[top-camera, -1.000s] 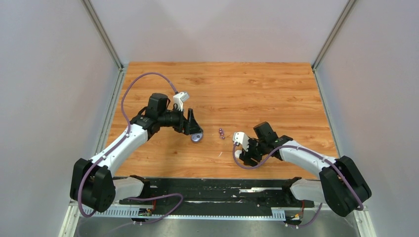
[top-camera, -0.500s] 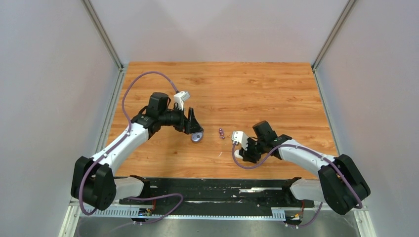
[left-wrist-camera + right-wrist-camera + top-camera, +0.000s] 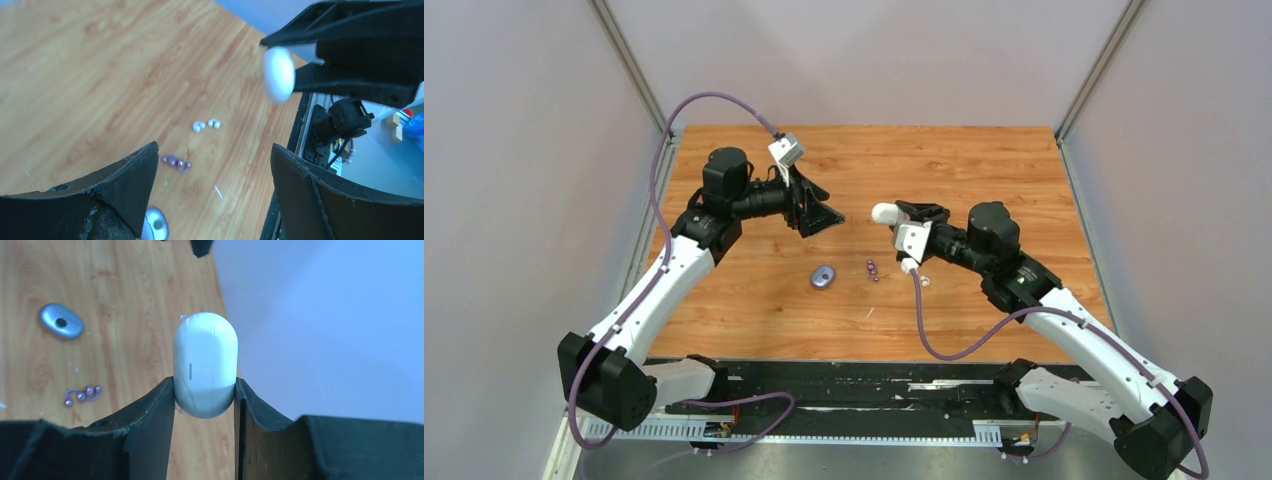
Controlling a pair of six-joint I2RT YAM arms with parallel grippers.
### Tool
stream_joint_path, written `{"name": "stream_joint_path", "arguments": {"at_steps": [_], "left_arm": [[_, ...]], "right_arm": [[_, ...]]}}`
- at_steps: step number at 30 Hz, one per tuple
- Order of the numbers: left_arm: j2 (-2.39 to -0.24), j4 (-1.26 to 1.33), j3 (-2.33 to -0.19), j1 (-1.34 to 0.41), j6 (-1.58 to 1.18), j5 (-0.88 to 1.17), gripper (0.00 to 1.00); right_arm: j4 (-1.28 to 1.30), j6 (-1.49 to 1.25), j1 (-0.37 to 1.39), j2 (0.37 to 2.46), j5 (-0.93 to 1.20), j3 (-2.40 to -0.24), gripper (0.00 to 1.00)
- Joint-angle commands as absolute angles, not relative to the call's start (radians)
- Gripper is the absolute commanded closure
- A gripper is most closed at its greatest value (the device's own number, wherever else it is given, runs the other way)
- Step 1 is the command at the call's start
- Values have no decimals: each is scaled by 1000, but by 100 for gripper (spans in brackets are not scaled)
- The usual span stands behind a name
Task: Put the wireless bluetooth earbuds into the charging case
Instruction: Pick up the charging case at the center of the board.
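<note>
**A:** Where are the earbuds lying at this moment?

**B:** The purple earbuds (image 3: 872, 268) are lying in a tight little cluster on the wooden table (image 3: 984, 160), roughly midway between the two arms. The white earbuds (image 3: 206, 124) are lying close by, a little toward the right arm's side, the two of them almost touching each other.

**A:** And what is the right gripper (image 3: 204, 390) doing?

**B:** It is clamping a white case (image 3: 205, 365) between its two fingers, squeezing it low on both sides so that the rounded end is sticking out past the fingertips. The case is looking closed, with a seam running down it. The gripper is holding it up off the table, with all the buds lying below it and nearer the arm bases, none of them touching it.

**A:** Is the left gripper (image 3: 824, 218) carrying anything?

**B:** No. Its jaws are standing wide apart with nothing between them, and it is hanging above the table, facing the white case. The purple buds are showing between its fingers in the wrist view, down on the wood and well apart from it.

**A:** Anything else near the buds?

**B:** A blue-grey case (image 3: 823, 276) is lying flat on the table just left of the purple cluster, apart from both grippers.
</note>
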State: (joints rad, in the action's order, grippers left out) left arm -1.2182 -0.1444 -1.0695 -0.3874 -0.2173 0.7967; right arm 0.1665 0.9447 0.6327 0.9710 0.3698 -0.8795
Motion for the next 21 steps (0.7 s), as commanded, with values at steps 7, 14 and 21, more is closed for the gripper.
{"name": "stream_joint_path", "arguments": {"at_steps": [7,14,21], "left_arm": [[-1159,-122,-1189,-448,-80,837,18],[-1145,-113,-1165,-470,-92,831,17],[-1159,-78,-1187,-471,-131,874,12]], "right_arm": [[-56,1137,798,1002,156,-920,100],[-36,1052,799,1007,181,-973,100],[-5,964,798,996,241,-979,100]]}}
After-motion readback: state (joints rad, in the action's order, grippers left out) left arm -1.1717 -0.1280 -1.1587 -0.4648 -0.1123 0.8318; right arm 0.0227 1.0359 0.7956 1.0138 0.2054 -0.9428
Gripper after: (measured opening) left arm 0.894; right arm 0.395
